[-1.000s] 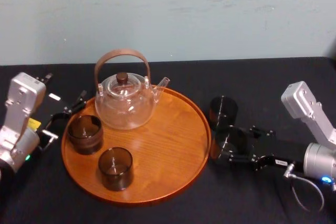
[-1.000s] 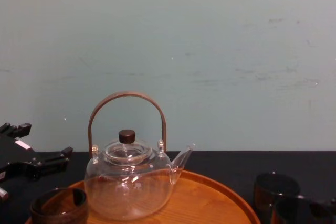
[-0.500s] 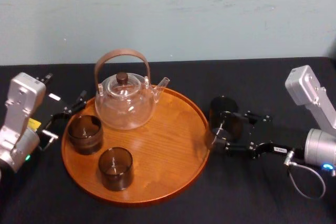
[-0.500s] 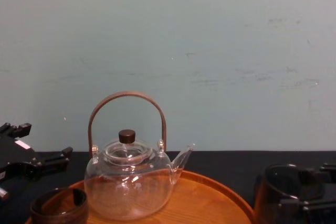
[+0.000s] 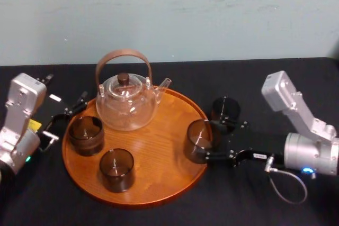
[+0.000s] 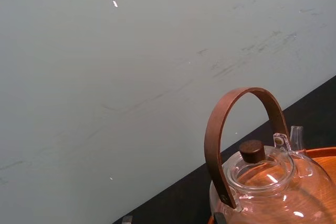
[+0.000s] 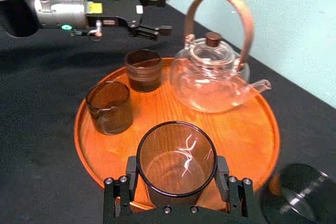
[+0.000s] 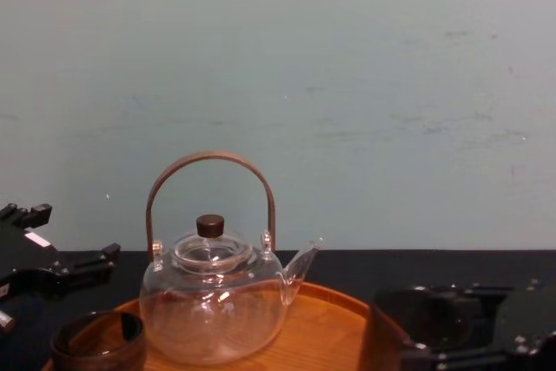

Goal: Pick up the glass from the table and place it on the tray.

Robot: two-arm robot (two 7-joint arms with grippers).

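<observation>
The table (image 5: 254, 78) bears the tray (image 5: 159, 149). My right gripper (image 5: 211, 140) grips the glass (image 7: 176, 161) at the tray's right rim, so I judge this is the carry. Next I must lower it onto bare wood and let go. The teapot (image 5: 126, 104) at the back and the cups (image 5: 85, 134) on the left leave room. A second glass (image 5: 225, 110) stands just behind my fingers. My left gripper (image 5: 71, 110) rests beside the tray, jaws apart.
</observation>
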